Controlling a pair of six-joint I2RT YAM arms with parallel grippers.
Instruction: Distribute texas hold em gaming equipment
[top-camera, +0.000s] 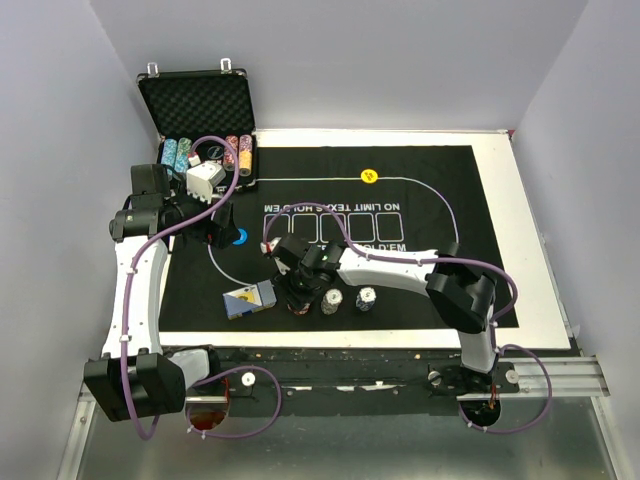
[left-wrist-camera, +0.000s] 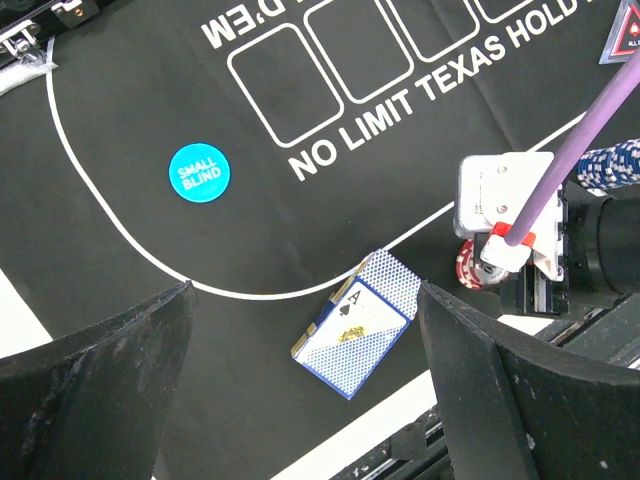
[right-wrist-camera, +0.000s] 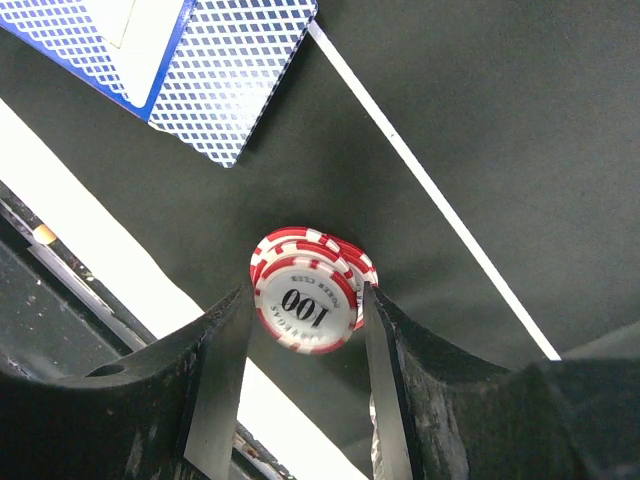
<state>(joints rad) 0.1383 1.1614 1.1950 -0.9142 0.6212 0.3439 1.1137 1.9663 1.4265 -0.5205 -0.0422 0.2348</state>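
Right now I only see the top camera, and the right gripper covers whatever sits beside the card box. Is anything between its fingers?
Observer: Yes. The right wrist view shows the right gripper closed on the sides of a red-and-white chip stack.
Operator: What value is the top chip?
Observer: It is printed 100.
Operator: And the blue button by the left gripper, what does it say?
Observer: The left wrist view reads SMALL BLIND on it.
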